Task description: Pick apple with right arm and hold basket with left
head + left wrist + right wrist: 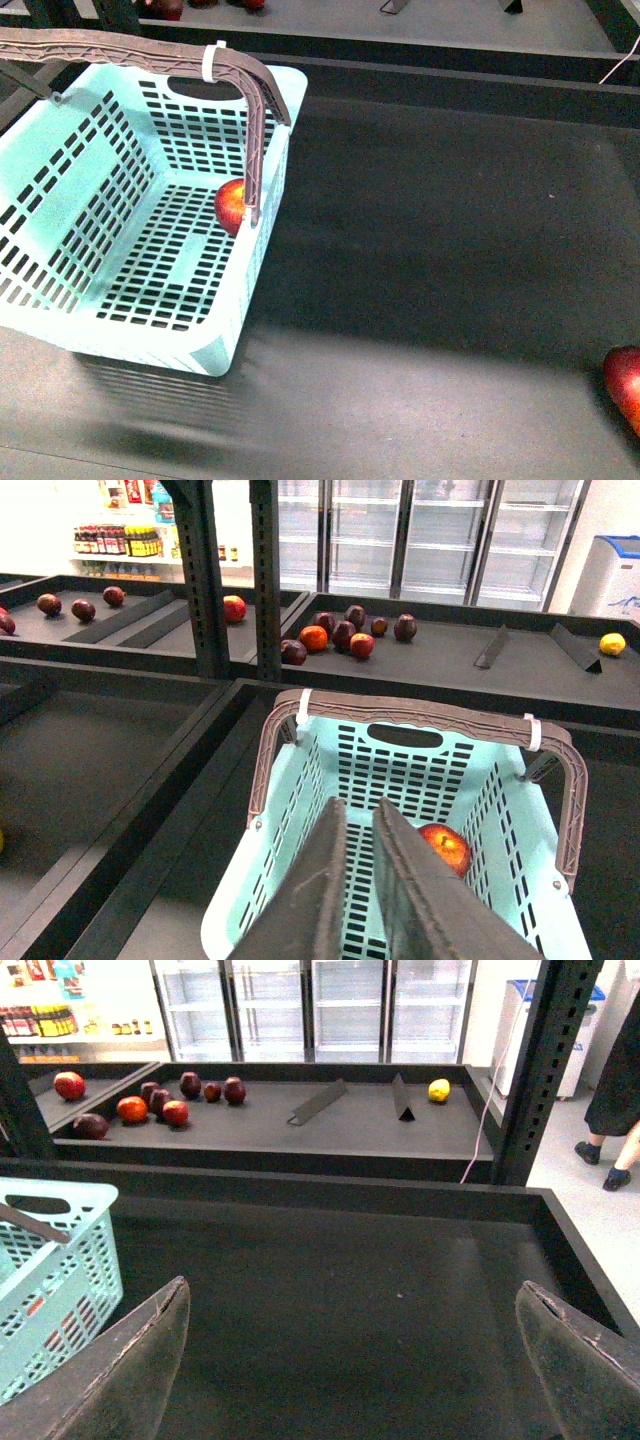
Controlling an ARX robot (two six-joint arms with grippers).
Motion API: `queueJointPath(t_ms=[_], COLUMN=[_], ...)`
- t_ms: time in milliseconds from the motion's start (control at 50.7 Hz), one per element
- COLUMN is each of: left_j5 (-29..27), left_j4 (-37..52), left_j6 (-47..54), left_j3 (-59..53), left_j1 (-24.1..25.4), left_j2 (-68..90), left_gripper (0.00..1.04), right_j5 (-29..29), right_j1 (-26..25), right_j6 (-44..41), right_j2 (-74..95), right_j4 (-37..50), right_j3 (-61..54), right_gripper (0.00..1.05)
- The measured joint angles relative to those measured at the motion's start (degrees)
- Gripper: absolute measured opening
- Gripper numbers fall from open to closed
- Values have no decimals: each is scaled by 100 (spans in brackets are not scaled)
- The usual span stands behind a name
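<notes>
Two dark fingers (pixel 345 900) of my left gripper (pixel 358 880) were right up close in the left wrist view, nearly pressed together with only a thin gap; they hung over the near end of the basket (pixel 300 810), and I could not tell if they pinched its rim or only hovered above it. Inside the basket lay the apple (pixel 446 846), red and shiny, down on the slotted floor by one side wall; in the front view it (pixel 231 205) peeked out from behind the brown handle (pixel 252 150), which had a white tie (pixel 211 62) round it.

My right gripper (pixel 355 1360) had its jaws wide apart with nothing between them; it looked out over the bare dark shelf (pixel 330 1280), and the basket was only at the edge of its view (pixel 60 1280).

So I thought most of the job was done; the apple was in the basket, and my right gripper had let go. What was left, I guessed, was just to keep the basket steady with my left arm; I could not be sure of that grip.

One more red fruit (pixel 626 385) sat at the near right corner of the shelf in the front view; more fruit (pixel 345 632) lay far off on another shelf.
</notes>
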Motion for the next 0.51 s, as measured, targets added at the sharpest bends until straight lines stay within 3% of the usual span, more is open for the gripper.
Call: queueJointPath(t_ms=[237,414,513], left_j5=[0,0,0], left_j4=[0,0,0], left_j6=[0,0,13], left_j3=[0,0,0], left_j1=[0,0,0], left_j2=[0,0,0], left_gripper=[55,97,98], right_j5=[0,0,0], right_j1=[0,0,0], right_j6=[0,0,0], right_j2=[0,0,0], right_j4=[0,0,0], right_j3=[0,0,0], right_gripper=[96,96,96])
